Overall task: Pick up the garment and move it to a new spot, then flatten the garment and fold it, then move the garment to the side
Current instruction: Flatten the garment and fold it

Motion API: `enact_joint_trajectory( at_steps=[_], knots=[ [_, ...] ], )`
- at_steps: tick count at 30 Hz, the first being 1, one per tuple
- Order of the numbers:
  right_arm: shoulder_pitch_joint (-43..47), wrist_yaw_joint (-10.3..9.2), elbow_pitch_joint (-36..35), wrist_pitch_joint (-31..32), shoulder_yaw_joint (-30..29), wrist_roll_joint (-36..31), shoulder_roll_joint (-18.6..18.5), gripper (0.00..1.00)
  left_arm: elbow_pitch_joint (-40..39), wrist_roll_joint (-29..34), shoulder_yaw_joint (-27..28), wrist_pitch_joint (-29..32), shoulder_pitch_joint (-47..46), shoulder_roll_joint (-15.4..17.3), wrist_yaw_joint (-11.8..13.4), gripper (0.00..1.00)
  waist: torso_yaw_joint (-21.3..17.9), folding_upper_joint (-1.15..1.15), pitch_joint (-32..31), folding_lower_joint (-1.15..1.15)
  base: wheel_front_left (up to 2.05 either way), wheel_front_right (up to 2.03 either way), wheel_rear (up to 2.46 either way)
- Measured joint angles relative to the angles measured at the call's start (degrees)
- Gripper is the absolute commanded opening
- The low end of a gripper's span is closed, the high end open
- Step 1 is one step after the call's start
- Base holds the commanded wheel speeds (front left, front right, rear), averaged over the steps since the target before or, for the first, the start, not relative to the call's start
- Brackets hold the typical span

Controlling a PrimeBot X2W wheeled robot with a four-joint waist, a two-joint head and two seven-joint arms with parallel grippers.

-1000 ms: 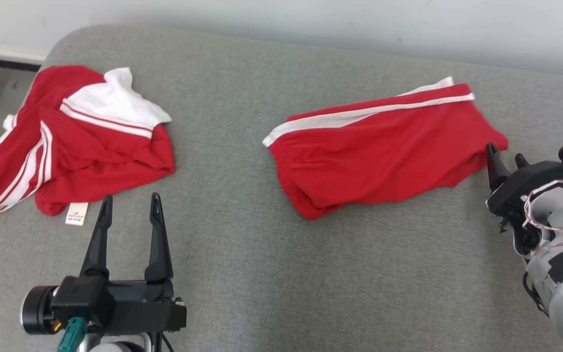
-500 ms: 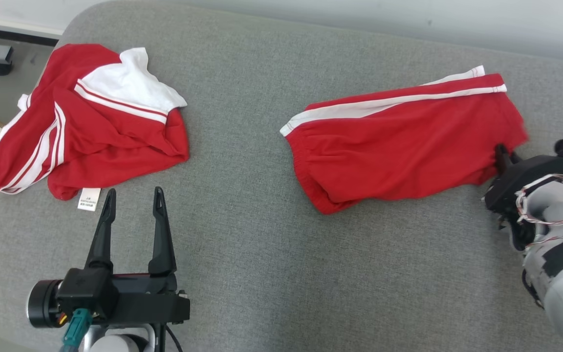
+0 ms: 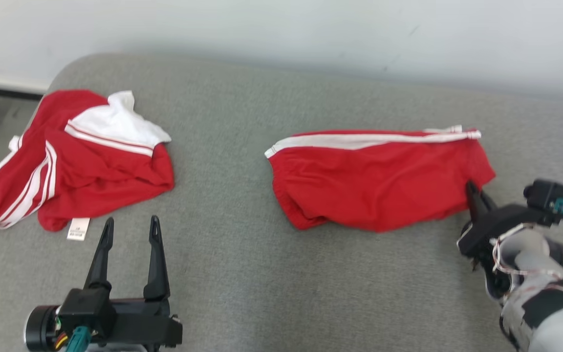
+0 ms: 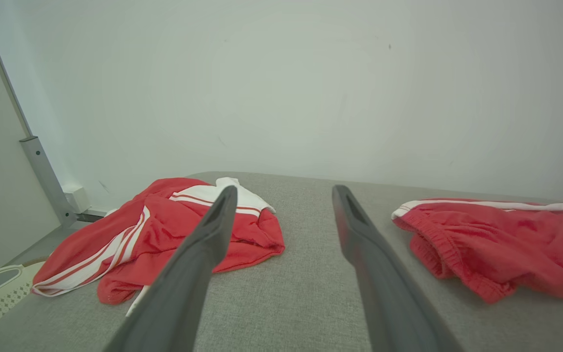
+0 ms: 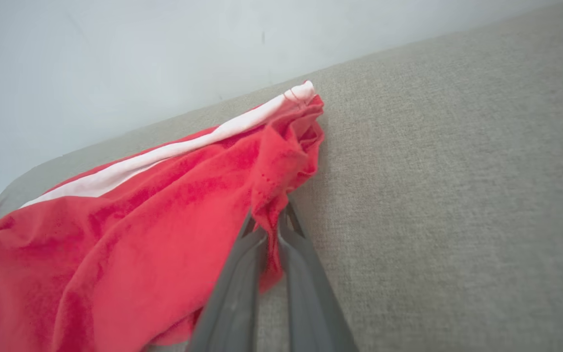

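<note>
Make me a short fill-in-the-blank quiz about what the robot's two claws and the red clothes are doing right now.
1. The right claw is pinched shut on an edge of the flat red fabric shorts, whose side stripe is ____.
2. The left claw stands open and holds ____.
3. The crumpled red-and-white fabric garment lies on the robot's ____ of the shorts.
4. Both garments rest on a padded surface covered in ____ cloth.
Missing words: white; nothing; left; grey.
</note>
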Motion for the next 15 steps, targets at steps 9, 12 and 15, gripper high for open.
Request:
enact_joint_trajectory(
  at_steps=[9,12,15],
  knots=[
    [11.3,0.00,-9.9,-0.2,0.6,3.9,-1.6,0.00,0.4,0.2,0.2,0.0,3.2,0.5,-0.1,1.00,-4.1,0.00,-4.4,0.00,0.00,0.00,0.00],
    [13.7,0.00,-12.2,0.2,1.1,4.0,-2.3,0.00,0.3,0.1,0.2,0.0,4.1,0.7,0.0,1.00,-5.6,0.00,-5.2,-0.01,0.00,0.00,0.00],
    [15.0,0.00,-12.6,0.5,0.9,3.0,-2.9,0.00,0.4,0.0,-0.1,0.0,4.1,0.8,-0.1,1.00,-6.8,0.00,-5.7,-0.01,0.00,0.00,0.00]
  ],
)
